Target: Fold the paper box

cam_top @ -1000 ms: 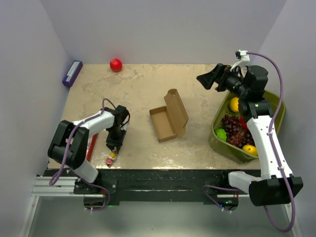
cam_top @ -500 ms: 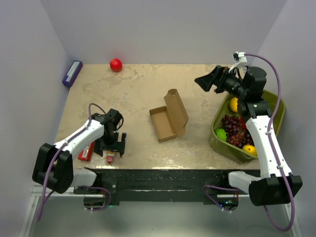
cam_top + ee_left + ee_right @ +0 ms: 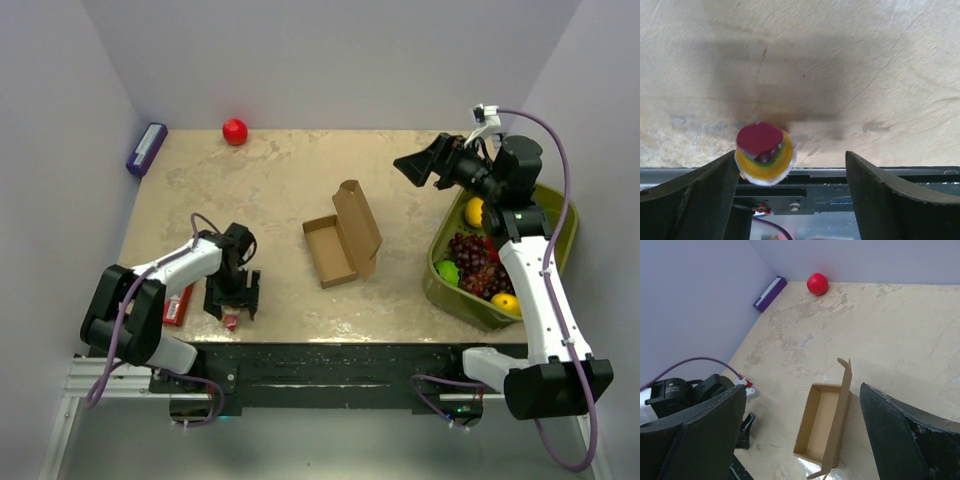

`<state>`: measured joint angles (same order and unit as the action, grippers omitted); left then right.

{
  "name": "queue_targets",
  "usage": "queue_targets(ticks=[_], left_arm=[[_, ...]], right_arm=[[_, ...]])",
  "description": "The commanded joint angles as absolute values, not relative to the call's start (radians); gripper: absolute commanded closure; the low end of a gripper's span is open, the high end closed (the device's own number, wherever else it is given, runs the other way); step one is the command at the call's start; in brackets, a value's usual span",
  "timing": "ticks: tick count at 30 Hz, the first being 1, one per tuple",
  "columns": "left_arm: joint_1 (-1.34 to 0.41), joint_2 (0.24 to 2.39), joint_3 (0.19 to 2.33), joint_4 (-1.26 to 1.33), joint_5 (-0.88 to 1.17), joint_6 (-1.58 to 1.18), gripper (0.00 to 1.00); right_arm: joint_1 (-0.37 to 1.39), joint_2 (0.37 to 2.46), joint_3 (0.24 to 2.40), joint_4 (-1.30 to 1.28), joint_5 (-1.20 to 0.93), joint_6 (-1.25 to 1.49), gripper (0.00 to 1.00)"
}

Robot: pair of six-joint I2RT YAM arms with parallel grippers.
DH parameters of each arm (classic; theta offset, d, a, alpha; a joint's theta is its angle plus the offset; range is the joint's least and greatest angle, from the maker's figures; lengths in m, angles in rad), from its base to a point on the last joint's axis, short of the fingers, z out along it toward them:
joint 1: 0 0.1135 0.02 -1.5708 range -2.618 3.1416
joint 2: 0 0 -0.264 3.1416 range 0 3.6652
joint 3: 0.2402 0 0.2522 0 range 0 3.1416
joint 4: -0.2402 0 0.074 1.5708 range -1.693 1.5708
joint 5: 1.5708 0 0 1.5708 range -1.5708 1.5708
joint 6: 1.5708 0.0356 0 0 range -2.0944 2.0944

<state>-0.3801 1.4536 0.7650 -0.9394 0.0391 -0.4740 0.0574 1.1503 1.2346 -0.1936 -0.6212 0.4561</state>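
From above you see one plain brown cardboard box [image 3: 342, 238] at mid-counter. Its tray is formed and its lid flap stands upright, so I judge only the closing remains. The left gripper [image 3: 231, 300] hangs at the near edge and the right gripper [image 3: 420, 165] over the right edge, both well apart from the box.

In the left wrist view your jaws gape empty, with one small round yellow-and-red toy [image 3: 765, 152] touching a finger.

In the right wrist view the jaws are spread wide, holding nothing.

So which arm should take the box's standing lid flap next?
Right, probably. The right gripper is open, empty and aimed at the paper box, which shows in its wrist view. The left gripper is low at the near table edge over a small red-and-yellow item.
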Motion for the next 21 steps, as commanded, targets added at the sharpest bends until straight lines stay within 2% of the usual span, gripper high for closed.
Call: queue_targets(ticks=[1,2,6,10,13,17,21], left_arm=[[-0.376,1.471,0.805,-0.882,0.077,-0.454,0.23],[-0.376,1.471,0.814,-0.877,0.075,-0.448,0.32],[-0.376,1.473,0.816,-0.881,0.061,-0.417,0.49],[-0.377,1.436,0.805,-0.864,0.075,-0.399,0.77],[-0.376,1.395,0.837,-0.857,0.101,-0.397,0.84],[-0.377,1.335,0.962,-0.813,0.251,-0.488,0.85],[-0.379,1.319,1.051,-0.66,0.388,-0.706,0.85]], right_arm=[[0.052,1.132,1.235,-0.155,-0.64,0.468,0.01],[0.052,1.134,1.236,-0.155,-0.637,0.468,0.01],[0.052,1.135,1.233,-0.156,-0.632,0.468,0.01],[0.052,1.132,1.23,-0.155,-0.626,0.472,0.01],[0.054,1.134,1.229,-0.152,-0.623,0.479,0.01],[0.052,1.135,1.224,-0.155,-0.609,0.477,0.01],[0.051,1.144,1.227,-0.158,-0.612,0.483,0.01]])
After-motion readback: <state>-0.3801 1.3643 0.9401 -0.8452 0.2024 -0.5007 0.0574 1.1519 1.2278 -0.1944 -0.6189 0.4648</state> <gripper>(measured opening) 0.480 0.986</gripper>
